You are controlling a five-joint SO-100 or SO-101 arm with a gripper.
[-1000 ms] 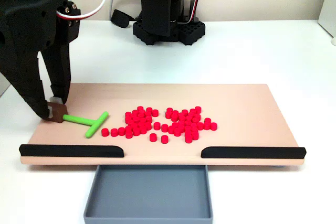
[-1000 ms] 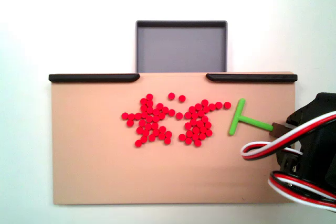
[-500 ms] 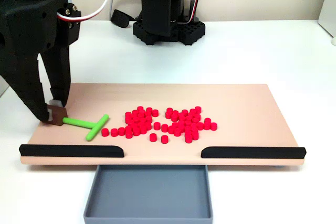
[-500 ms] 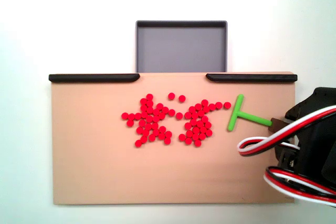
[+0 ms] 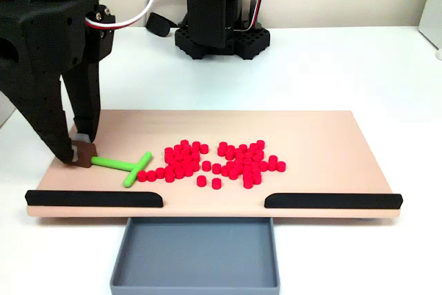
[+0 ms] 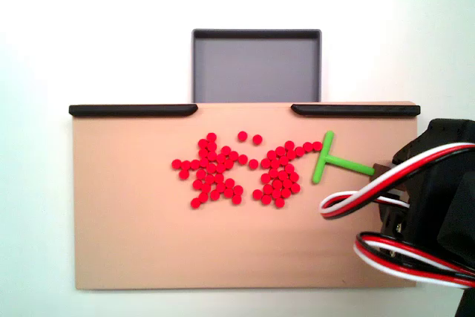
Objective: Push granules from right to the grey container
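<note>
1. gripper [image 5: 81, 151] closed on brown end block of green t-shaped stick [image 5: 124, 165], low over left end of tan board [image 5: 311, 129] in a fixed view.
2. stick crossbar touching nearest granules [image 5: 214, 159] at left edge of pile; in another fixed view, crossbar [image 6: 320, 157] at pile's right edge.
3. granules [image 6: 237, 170] scattered mid-board, behind gap between black bars [image 5: 93, 198].
4. grey container [image 5: 195, 252] just beyond that gap, against board edge.

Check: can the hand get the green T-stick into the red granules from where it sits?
Probably yes. The hand grips the green T-stick by its stem end, and the crossbar already touches the nearest red granules. Nothing lies between them on the tan board.
</note>
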